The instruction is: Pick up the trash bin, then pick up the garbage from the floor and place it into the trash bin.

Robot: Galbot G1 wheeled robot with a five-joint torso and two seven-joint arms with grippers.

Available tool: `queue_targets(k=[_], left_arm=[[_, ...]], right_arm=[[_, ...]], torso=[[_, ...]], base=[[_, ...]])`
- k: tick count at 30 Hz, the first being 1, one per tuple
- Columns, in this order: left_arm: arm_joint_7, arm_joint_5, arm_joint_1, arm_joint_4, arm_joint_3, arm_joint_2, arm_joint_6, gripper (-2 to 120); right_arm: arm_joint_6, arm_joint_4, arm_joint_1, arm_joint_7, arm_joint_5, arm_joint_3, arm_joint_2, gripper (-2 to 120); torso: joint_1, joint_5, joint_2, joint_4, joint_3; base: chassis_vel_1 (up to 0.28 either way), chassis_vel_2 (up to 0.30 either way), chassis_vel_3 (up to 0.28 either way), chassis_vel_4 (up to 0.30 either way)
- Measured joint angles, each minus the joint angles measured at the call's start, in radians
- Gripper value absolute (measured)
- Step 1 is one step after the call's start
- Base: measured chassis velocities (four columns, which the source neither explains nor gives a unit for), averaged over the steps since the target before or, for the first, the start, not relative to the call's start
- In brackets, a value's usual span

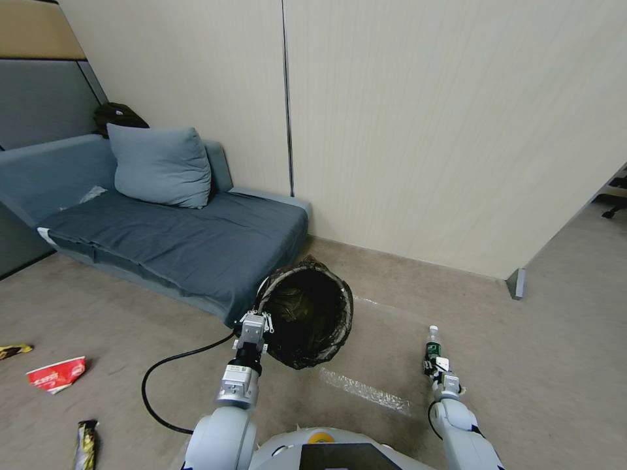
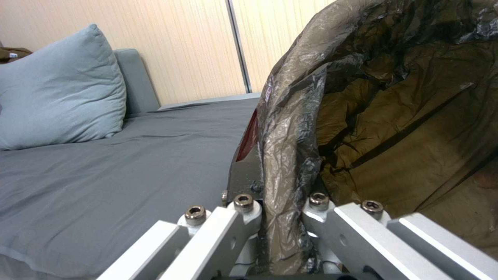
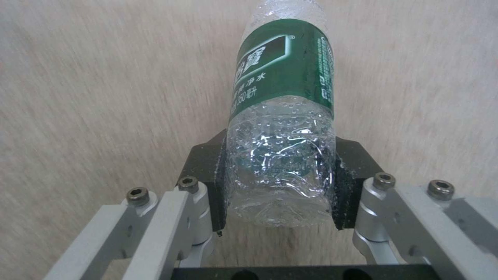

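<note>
Your left tool (image 1: 256, 321) is pinching the bag-lined rim of the trash bin (image 1: 312, 313), one finger inside and one outside; the left wrist view confirms the liner (image 2: 283, 155) clamped between the pads. The bin is lifted and tilted, its mouth facing the head camera, just beside the front corner of the grey sofa (image 1: 176, 241). Your right tool (image 1: 436, 365) is closed on a clear plastic bottle (image 3: 283, 116) with a green label, gripped near its base, cap end pointing away, held above the floor well to the right of the bin. Garbage lies on the floor at left: a red-and-white wrapper (image 1: 57, 374), a dark snack-bar wrapper (image 1: 85, 444) and a yellow wrapper (image 1: 14, 350). A black cable (image 1: 160, 372) loops near the left arm.
</note>
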Motion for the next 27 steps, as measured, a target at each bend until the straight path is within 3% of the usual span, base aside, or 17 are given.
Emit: queue_targets(k=[1, 2, 3, 6, 8, 10, 11, 14, 19, 22, 27], left_arm=[[0.0, 0.0, 0.0, 0.0, 0.0, 0.0, 0.0, 1], [0.0, 0.0, 0.0, 0.0, 0.0, 0.0, 0.0, 1], [0.0, 0.0, 0.0, 0.0, 0.0, 0.0, 0.0, 1], [0.0, 0.0, 0.0, 0.0, 0.0, 0.0, 0.0, 1], [0.0, 0.0, 0.0, 0.0, 0.0, 0.0, 0.0, 1], [0.0, 0.0, 0.0, 0.0, 0.0, 0.0, 0.0, 1], [0.0, 0.0, 0.0, 0.0, 0.0, 0.0, 0.0, 1], [0.0, 0.0, 0.0, 0.0, 0.0, 0.0, 0.0, 1], [0.0, 0.0, 0.0, 0.0, 0.0, 0.0, 0.0, 1], [0.0, 0.0, 0.0, 0.0, 0.0, 0.0, 0.0, 1], [0.0, 0.0, 0.0, 0.0, 0.0, 0.0, 0.0, 1]], right_arm=[[0.008, 0.032, -0.012, 0.005, 0.0, 0.0, 0.004, 36], [0.045, 0.197, -0.07, 0.019, 0.0, 0.002, 0.028, 36], [0.045, 0.197, -0.07, 0.019, 0.0, 0.002, 0.028, 36], [0.071, 0.413, -0.142, 0.02, 0.007, -0.005, 0.059, 36], [0.074, 0.443, -0.151, 0.018, 0.007, -0.008, 0.062, 36], [0.114, 0.641, -0.212, -0.014, 0.006, -0.035, 0.077, 36], [0.114, 0.641, -0.212, -0.014, 0.006, -0.035, 0.077, 36], [0.206, 0.81, -0.28, -0.121, 0.004, -0.089, 0.076, 36], [0.268, 0.926, -0.329, -0.211, 0.004, -0.144, 0.067, 36], [0.318, 1.038, -0.381, -0.337, 0.016, -0.212, 0.041, 36], [0.347, 1.071, -0.399, -0.448, 0.04, -0.234, 0.018, 36]], torso=[[0.0, 0.0001, 0.0, -0.0001, 0.0], [0.0, 0.0, 0.0, 0.0, 0.0], [0.0, 0.0, 0.0, 0.0, 0.0], [0.0, 0.0002, 0.0, -0.0003, 0.0], [0.0, 0.0002, 0.0, -0.0002, 0.0], [0.0, -0.0006, 0.0, 0.0, 0.0], [0.0, -0.0006, 0.0, 0.0, 0.0], [0.0, -0.0002, 0.0, 0.0, 0.0], [0.0, -0.0003, 0.0, 0.0, 0.0], [0.0, -0.0001, 0.0, -0.0001, 0.0], [0.0, -0.0001, 0.0, 0.0002, 0.0]], base=[[0.0, 0.0, 0.0, 0.0], [0.0, 0.0, 0.0, 0.0], [0.0, 0.0, 0.0, 0.0], [0.0, 0.0, 0.0, 0.0], [0.0, 0.0, 0.0, 0.0], [0.0, 0.0, 0.0, 0.0], [0.0, 0.0, 0.0, 0.0], [0.0, 0.0, 0.0, 0.0], [0.0, 0.0, 0.0, 0.0], [0.0, 0.0, 0.0, 0.0], [0.0, 0.0, 0.0, 0.0]])
